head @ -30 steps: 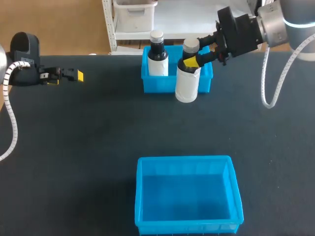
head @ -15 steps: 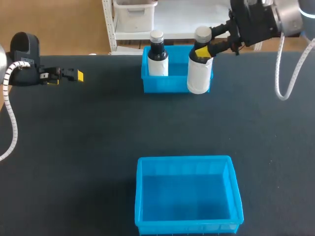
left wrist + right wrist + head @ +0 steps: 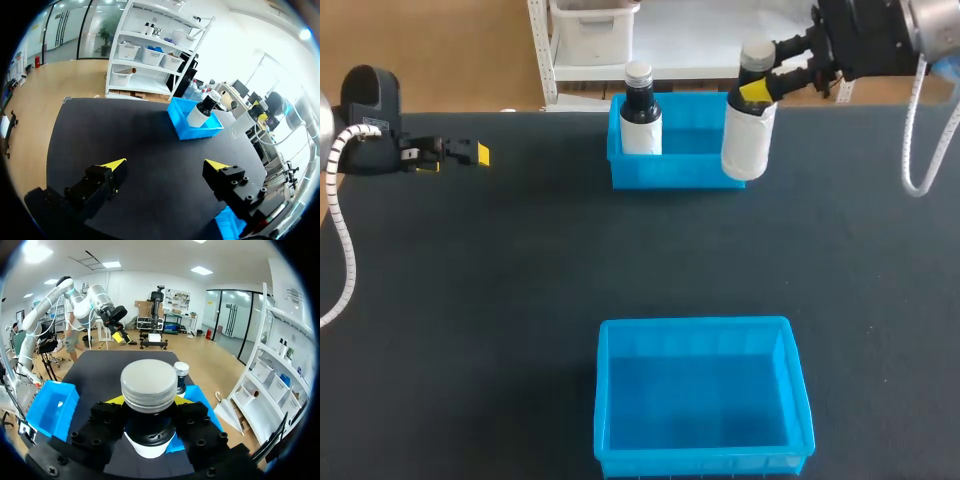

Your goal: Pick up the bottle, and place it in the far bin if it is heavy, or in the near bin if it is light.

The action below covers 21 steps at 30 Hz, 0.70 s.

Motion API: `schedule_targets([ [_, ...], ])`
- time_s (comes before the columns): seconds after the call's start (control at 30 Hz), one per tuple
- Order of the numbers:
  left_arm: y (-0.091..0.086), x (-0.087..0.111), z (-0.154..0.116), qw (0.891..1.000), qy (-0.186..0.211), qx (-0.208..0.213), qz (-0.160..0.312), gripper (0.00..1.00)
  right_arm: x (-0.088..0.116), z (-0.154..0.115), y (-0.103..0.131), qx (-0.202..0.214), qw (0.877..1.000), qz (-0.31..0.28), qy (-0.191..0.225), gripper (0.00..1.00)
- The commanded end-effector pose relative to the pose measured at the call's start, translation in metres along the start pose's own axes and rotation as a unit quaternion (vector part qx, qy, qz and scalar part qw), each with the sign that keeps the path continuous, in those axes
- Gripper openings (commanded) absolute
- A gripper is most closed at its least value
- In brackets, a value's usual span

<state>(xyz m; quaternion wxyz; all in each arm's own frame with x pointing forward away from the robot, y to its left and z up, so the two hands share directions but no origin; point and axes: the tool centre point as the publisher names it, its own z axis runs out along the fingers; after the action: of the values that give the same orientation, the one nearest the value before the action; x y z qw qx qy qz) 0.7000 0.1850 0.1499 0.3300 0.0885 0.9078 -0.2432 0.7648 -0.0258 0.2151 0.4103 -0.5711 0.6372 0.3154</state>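
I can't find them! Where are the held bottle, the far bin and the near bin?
held bottle (image 3: 748,140), head view, white label.
far bin (image 3: 670,172), head view, front wall.
near bin (image 3: 695,395), head view, bare floor.

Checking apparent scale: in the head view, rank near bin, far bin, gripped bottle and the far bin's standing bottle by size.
near bin
far bin
gripped bottle
standing bottle
The bottles' order is unsure: one is raised nearer the camera, the other partly hidden.
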Motion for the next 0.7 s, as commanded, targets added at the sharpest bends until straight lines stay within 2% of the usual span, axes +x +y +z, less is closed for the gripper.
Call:
schedule_targets([
  [0.03, 0.0, 0.0, 0.0, 1.0, 0.0, 0.0, 0.0, 1.0, -0.003, -0.011, 0.0, 0.003, 1.0, 0.002, 0.0, 0.0],
  [0.33, 0.0, 0.0, 0.0, 1.0, 0.0, 0.0, 0.0, 1.0, -0.006, -0.016, -0.01, 0.007, 1.0, 0.008, 0.001, 0.0],
  [0.7, 0.0, 0.0, 0.0, 1.0, 0.0, 0.0, 0.0, 1.0, -0.009, -0.018, -0.04, 0.027, 1.0, 0.01, 0.005, 0.0],
])
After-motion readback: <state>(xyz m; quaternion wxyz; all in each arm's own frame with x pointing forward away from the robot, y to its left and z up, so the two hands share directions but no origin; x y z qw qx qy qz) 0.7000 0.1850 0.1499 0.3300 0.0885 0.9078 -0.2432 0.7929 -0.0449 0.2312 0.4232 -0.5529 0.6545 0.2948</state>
